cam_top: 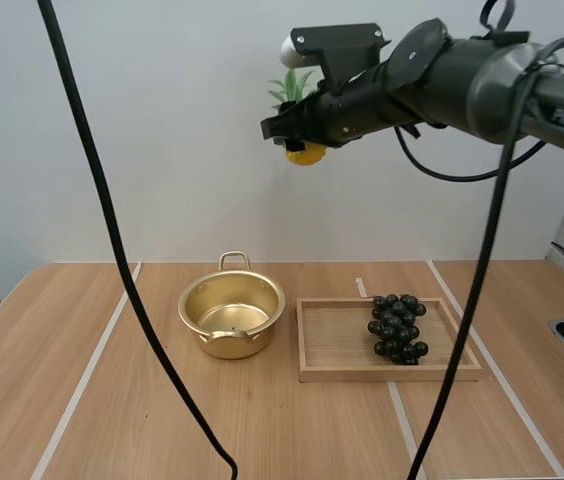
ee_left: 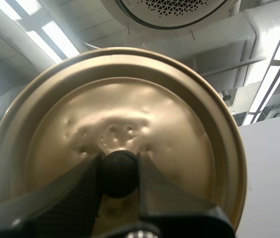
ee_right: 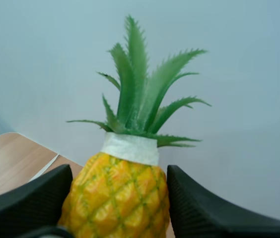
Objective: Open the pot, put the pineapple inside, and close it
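Yellow pineapple (cam_top: 305, 152) sits pinched in my right gripper (cam_top: 292, 135), high in the air. The gold pot (cam_top: 232, 345) stands open on the table (cam_top: 162, 420), well below and a bit to the left. The leaves point up, so I think it should go down bottom first. The left wrist view adds the lid (ee_left: 130, 109) — my left gripper (ee_left: 118, 171) squeezes its black knob (ee_left: 117, 181).

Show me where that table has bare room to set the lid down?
Bare table lies left of the pot and in front of it. The tray is free in its left half; grapes crowd its right.
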Controlling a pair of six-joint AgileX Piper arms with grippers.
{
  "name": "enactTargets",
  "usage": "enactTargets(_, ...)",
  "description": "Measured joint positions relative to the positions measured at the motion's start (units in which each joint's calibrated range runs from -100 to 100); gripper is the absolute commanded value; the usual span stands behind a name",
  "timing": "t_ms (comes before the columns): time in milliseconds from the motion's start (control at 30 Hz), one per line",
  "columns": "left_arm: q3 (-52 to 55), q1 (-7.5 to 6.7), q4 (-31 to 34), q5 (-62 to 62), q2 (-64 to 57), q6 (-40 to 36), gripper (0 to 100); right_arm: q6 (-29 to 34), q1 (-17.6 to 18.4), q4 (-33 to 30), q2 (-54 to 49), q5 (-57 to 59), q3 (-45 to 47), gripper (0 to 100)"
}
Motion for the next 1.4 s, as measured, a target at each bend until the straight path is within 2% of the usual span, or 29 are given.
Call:
enactTargets(100,0.0,0.0,0.0,-0.4,-0.9,0.0,0,-3.0,1.0,3.7,5.4,0.3,0.0,0)
enactTargets(267,0.0,0.0,0.0,-0.5,-2.0,0.0,0,-6.2,4.2,4.8,13.3,2.1,0.0,0)
enactTargets(600,0.0,0.0,0.0,-0.4,-3.7,0.0,0,-7.9,7.2,4.9,17.7,4.0,0.0,0)
enactTargets(633,0.0,0.0,0.0,-0.4,-4.1,0.0,0,-8.7,11.9,-2.0,21.0,6.5,0.0,0)
enactTargets(667,0.0,0.0,0.0,-0.4,-4.1,0.0,0,-7.8,12.7,-5.6,21.2,8.4,0.0,0)
enactTargets(967,0.0,0.0,0.0,-0.4,-4.1,0.0,0,-3.9,13.0,-23.4,21.2,13.2,0.0,0)
enactTargets(1233,0.0,0.0,0.0,-0.4,-4.1,0.0,0,-3.4,13.0,-30.1,24.5,16.2,0.0,0)
enactTargets(1400,0.0,0.0,0.0,-0.4,-4.1,0.0,0,-3.4,13.0,-31.8,28.1,17.7,0.0,0)
